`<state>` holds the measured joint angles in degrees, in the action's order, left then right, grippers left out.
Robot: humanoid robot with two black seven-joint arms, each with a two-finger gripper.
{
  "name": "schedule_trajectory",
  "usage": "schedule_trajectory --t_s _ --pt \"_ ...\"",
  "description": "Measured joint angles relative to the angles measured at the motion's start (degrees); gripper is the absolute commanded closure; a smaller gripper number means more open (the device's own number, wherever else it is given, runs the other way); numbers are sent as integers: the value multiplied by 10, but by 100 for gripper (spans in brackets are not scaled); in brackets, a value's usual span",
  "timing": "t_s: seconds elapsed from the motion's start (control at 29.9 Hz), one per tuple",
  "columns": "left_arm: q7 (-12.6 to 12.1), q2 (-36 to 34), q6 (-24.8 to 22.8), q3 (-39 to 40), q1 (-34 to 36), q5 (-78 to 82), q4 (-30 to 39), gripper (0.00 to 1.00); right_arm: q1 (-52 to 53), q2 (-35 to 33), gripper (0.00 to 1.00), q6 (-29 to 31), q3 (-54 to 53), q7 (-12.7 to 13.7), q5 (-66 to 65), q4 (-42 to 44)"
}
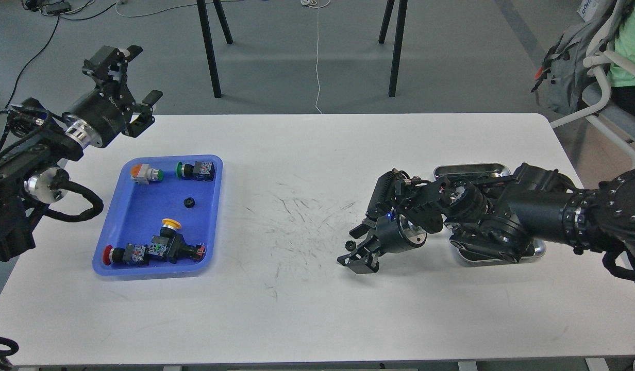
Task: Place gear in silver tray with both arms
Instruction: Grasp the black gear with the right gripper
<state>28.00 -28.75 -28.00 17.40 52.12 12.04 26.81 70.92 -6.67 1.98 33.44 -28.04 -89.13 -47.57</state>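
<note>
A small black gear (350, 246) lies on the white table between the fingers of my right gripper (352, 246). The gripper is low over the table, its jaws apart on either side of the gear; I cannot tell if they touch it. The silver tray (464, 168) stands behind it at the right, mostly hidden under my right arm. My left gripper (138, 76) is open and empty, raised above the table's back left corner. A second small black round part (189, 202) lies in the blue tray.
The blue plastic tray (137, 268) at the left holds several push-button switches. The table's middle is scuffed with dark marks. Chair legs stand beyond the far edge, and a chair with a backpack is at the far right.
</note>
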Motion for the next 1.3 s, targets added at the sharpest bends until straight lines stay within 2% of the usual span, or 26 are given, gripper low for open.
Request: schedule_trajectory --t_s 0.43,0.64,0.74,1.3 --pt "0 0 0 0 0 0 0 0 3 0 37 0 0 1 1 15" --pt "0 0 0 0 -1 0 0 0 1 0 45 2 -1 1 1 15" --pt "0 -1 0 0 -1 0 0 0 0 1 54 2 0 1 1 15" --pt "0 -2 0 0 -1 0 0 0 8 1 61 9 2 1 0 13"
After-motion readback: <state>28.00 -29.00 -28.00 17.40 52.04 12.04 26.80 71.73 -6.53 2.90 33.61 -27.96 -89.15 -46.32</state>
